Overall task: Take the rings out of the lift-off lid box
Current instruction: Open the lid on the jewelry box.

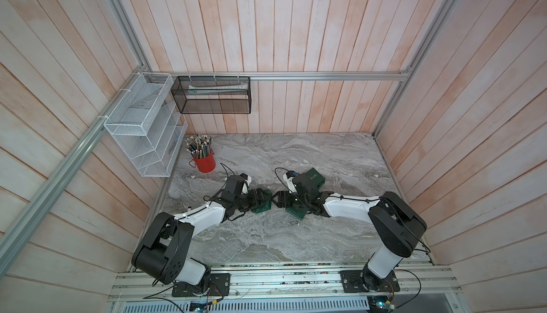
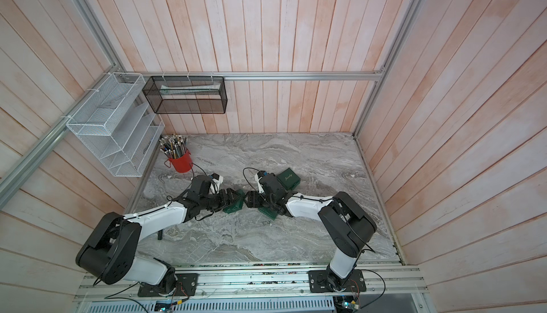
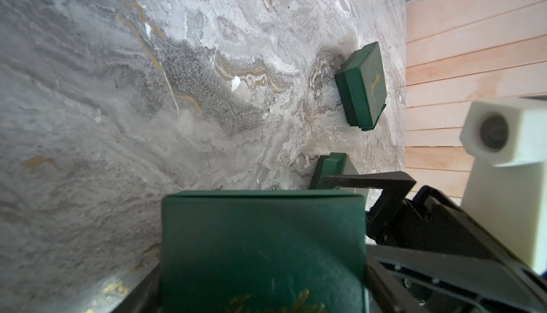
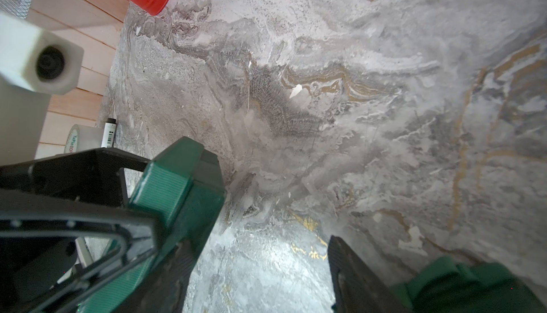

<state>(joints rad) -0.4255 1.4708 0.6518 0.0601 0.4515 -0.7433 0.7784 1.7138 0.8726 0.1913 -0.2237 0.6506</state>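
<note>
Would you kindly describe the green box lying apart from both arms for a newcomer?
On the marble tabletop, look behind the right arm's wrist, toward the back wall. The closed green box there lies free, gold script on its lid; the left arm's box and the right arm's box sit half hidden.

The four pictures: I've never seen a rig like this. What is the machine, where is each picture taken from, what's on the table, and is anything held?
Two white-and-black robot arms work at a grey marble-patterned table. Two pictures look down from overhead, nearly alike; two come from cameras on the arms' wrists. On the table stand a red cup of pencils and three dark green square boxes. The left hand appears to grip the first box; the right hand stands open, the second box beside it; the third box lies apart. No rings show.
</note>
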